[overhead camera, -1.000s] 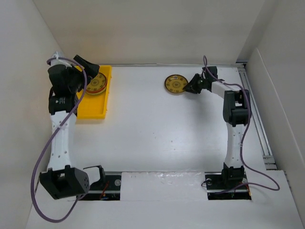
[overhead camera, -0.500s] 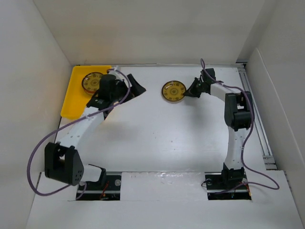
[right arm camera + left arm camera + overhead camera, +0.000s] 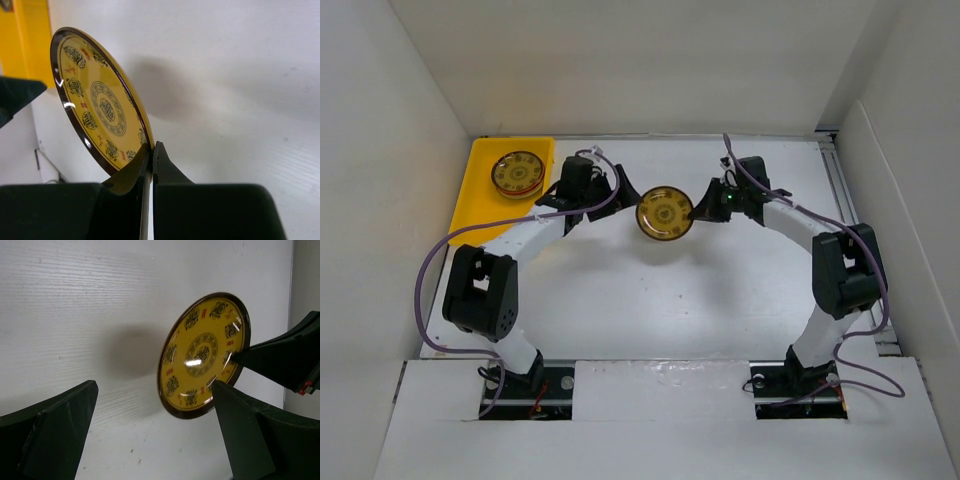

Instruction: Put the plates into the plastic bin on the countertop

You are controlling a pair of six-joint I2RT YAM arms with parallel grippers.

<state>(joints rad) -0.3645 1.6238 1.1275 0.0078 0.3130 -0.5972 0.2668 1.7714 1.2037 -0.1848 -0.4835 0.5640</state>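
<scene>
while the right gripper pinches the rim of a gold patterned plate, its two fingers pressed together on the dark edge, the plate hangs tilted above the white countertop, roughly midway between the two sides and toward the far end. its yellow face carries a ring of dark emblems around a round central motif, and a soft shadow lies on the countertop beneath it. the left gripper faces the plate from the other side with its fingers spread wide, holding nothing. in the left wrist view one finger sits at each lower corner, with the plate beyond them and close to the right-hand finger; whether it touches cannot be told. the yellow plastic bin lies at the far left corner of the countertop, against the left wall. a second gold patterned plate rests flat inside the bin, in its far half. the held plate is well apart from the bin, to its right, with the left gripper between them. purple cables loop along both arms.
</scene>
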